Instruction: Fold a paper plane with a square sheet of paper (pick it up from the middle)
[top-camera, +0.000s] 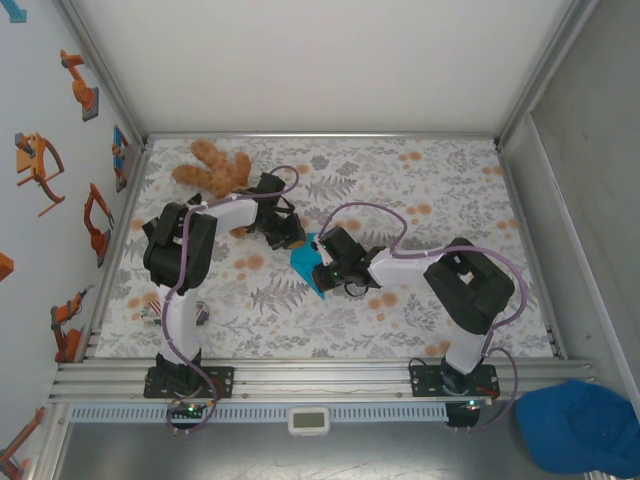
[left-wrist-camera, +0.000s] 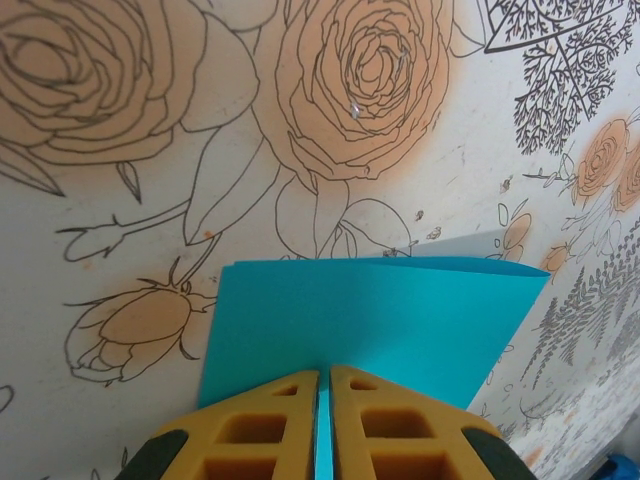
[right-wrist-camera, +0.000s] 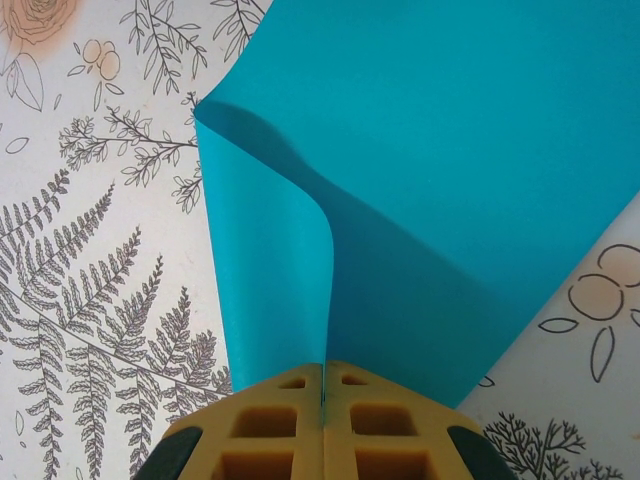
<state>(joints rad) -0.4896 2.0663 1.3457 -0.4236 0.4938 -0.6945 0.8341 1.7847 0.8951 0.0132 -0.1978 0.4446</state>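
Square sheet of paper (left-wrist-camera: 380, 320), cyan and folded over, is clamped by right gripper, with left gripper (left-wrist-camera: 324, 374) resting on it.

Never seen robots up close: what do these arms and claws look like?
The left arm and right arm have white links, bulky black joints and looping purple cables. The left claw and right claw have yellow-orange blocky fingers with square hollows.

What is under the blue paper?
The flowery table cover shows beside the blue paper. The part right underneath is hidden by the sheet. The left claw rests on it and the right claw pinches its edge.
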